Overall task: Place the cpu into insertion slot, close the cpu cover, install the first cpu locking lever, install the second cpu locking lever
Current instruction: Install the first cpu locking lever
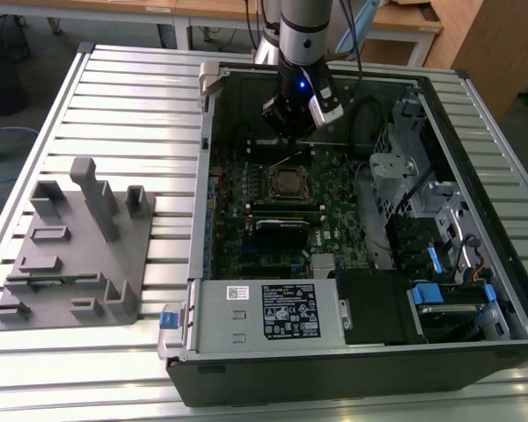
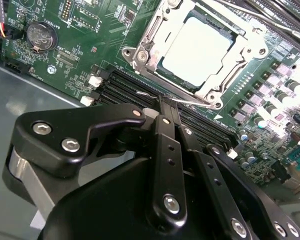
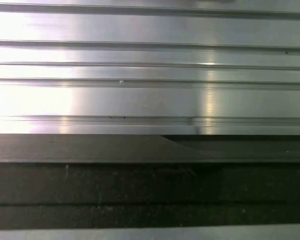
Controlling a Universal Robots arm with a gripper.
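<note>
Exterior view to start, and nearest the camera the grey power supply box sits along the near wall of the open computer case, which lies on the slatted metal worktop. Just beyond it comes the green motherboard, and there's the insertion slot, in the far half of the board, about midway between its side edges.

Over to the second wrist view for the close look. The cpu is down in the slot, lying flat, a pale silver-grey square catching the light. And the cpu cover is down over it, a thin silver frame resting along the chip's edges, with the chip's top showing through the big square cut-out. Along the side of the cover that faces the long black memory slots runs a thin bright locking lever.

Now the gripper. In the exterior view it hangs over the board just past the slot, toward the far wall of the case. In the second wrist view its black fingers are drawn right together, no gap to speak of, and the tips come down right at that lever wire. Whether they actually pinch it or only press on it cannot be told.
</note>
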